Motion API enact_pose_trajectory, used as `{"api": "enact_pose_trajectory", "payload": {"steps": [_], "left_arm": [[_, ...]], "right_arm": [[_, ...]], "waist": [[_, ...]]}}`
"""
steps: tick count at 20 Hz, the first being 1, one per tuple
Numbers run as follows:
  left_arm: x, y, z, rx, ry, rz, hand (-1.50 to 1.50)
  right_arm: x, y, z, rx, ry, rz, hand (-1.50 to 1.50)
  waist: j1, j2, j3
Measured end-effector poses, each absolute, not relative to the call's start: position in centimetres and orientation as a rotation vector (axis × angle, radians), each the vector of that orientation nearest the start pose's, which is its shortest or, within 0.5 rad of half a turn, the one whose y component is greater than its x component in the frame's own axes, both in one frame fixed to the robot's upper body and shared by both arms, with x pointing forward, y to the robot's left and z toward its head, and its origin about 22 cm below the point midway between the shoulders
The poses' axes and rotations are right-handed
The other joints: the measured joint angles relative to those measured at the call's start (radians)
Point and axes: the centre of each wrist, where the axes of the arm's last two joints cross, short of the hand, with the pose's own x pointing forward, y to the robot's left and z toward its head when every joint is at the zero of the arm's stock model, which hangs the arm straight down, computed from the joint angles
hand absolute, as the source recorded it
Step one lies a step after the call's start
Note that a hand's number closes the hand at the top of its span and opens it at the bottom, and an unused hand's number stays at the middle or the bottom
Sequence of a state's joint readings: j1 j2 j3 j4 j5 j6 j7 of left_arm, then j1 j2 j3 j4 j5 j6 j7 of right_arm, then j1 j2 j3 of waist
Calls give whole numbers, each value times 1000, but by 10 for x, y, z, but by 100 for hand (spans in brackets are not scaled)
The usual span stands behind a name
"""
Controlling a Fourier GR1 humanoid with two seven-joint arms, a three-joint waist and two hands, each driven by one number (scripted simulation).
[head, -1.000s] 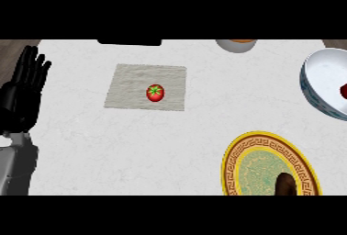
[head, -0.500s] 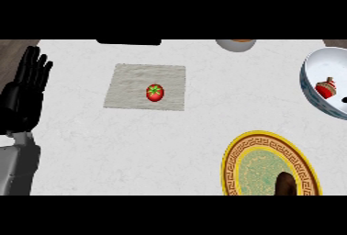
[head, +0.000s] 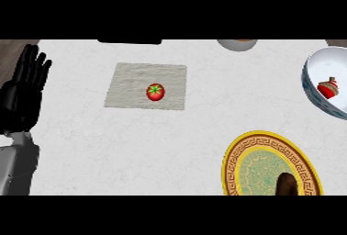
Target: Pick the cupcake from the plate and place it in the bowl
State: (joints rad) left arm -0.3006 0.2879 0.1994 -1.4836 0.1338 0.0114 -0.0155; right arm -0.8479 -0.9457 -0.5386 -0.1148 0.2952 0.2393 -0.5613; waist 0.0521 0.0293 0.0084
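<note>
Cupcake [head: 328, 88] in bowl [head: 313, 92], unheld.

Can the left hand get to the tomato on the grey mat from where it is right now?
Probably yes. The left hand rests open at the view's left edge, and only bare counter lies between it and the tomato on the grey mat. Nothing stands in the way.

I see one robot hand [head: 24, 98], glossy black with long segmented fingers, on a smooth pale grey forearm [head: 17, 167].
</note>
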Motion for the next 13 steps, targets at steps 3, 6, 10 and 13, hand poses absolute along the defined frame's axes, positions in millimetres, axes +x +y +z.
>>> {"api": "enact_pose_trajectory", "payload": {"steps": [3,6,10,13], "left_arm": [[307,313,88,186,-1820,3,0],[307,314,88,187,-1820,8,0],[304,315,87,190,-1821,16,0],[305,316,87,194,-1823,20,0]], "right_arm": [[294,-567,148,-658,-1629,19,-150],[274,-584,156,-645,-1646,-34,-150],[247,-601,155,-627,-1659,-69,-150],[233,-608,153,-612,-1670,-84,-150]], "waist": [[-1,2,1],[-4,4,4],[-11,5,7],[-13,7,9]]}}
